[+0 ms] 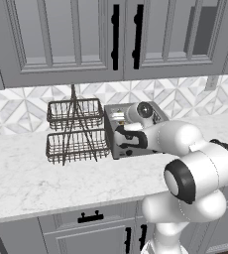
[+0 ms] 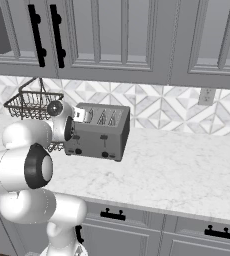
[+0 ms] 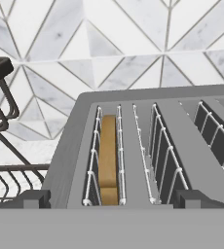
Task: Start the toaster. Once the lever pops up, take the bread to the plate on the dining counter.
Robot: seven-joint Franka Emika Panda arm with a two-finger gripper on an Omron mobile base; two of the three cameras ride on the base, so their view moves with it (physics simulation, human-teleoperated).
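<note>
The gripper (image 3: 112,203) is standing wide open and holding nothing, its two dark finger tips (image 3: 35,199) showing far apart at the bottom of the hand view, one at each side of the near end of the toaster's top. It is hovering just above and in front of the toaster (image 3: 148,146), looking down along the slots. Directly between the tips, the leftmost slot is holding the bread (image 3: 108,158), a golden-brown slice sitting upright and sunk low between the white wire guides, its top edge lying below the slot's rim. The next slots to the right are showing only their wire guides and dark interiors. From the left base view, the hand is hanging over the front left part of the toaster (image 1: 117,136) and is hiding much of its front; from the right base view, the toaster (image 2: 103,131) is sitting on the marble worktop (image 2: 177,170) with its two black levers and black knobs facing out, though the lever positions are hard to judge at this size. Just beside the toaster, on its left in the left base view, the two-tier wire basket rack (image 1: 76,131) is standing on the same worktop (image 1: 31,173), and both of its baskets are looking empty. Behind everything, the patterned tile backsplash (image 3: 133,44) is rising toward the grey wall cabinets (image 1: 61,34).
</note>
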